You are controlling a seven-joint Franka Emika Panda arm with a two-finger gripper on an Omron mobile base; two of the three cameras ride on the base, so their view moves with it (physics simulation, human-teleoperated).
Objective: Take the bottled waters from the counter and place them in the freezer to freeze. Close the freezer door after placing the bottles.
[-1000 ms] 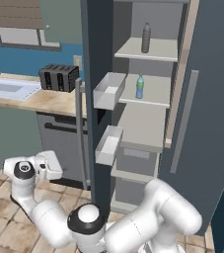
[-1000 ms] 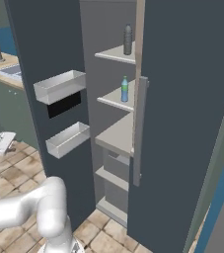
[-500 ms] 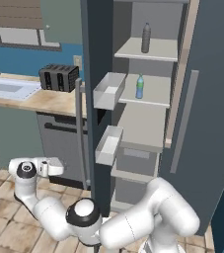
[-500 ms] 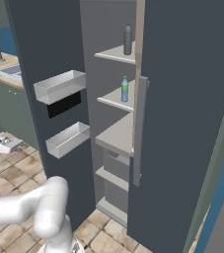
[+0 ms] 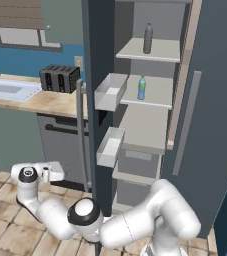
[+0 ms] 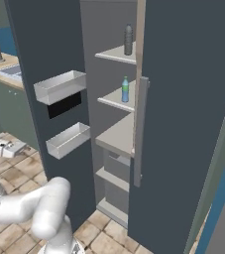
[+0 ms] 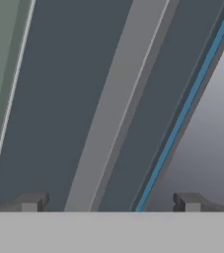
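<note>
- No brand, label or writing could be read anywhere.
- The white arm's two-finger gripper [image 7: 108,202] hung low at the near left, jaws spread wide and holding nothing, facing the long grey vertical handle [image 7: 114,106].
- That handle ran down the tall, smooth dark grey freezer door [image 5: 99,60], which stood open with boxy white inner bins [image 5: 110,91].
- In the freezer [image 5: 150,90], the clear blue green-capped plastic bottle [image 5: 141,88] stood on a flat pale shelf.
- The smoky grey bottle [image 5: 147,38] stood one shelf higher.
- Far left lay the beige marble-patterned counter [image 5: 50,101] with a black ribbed toaster [image 5: 59,79].
</note>
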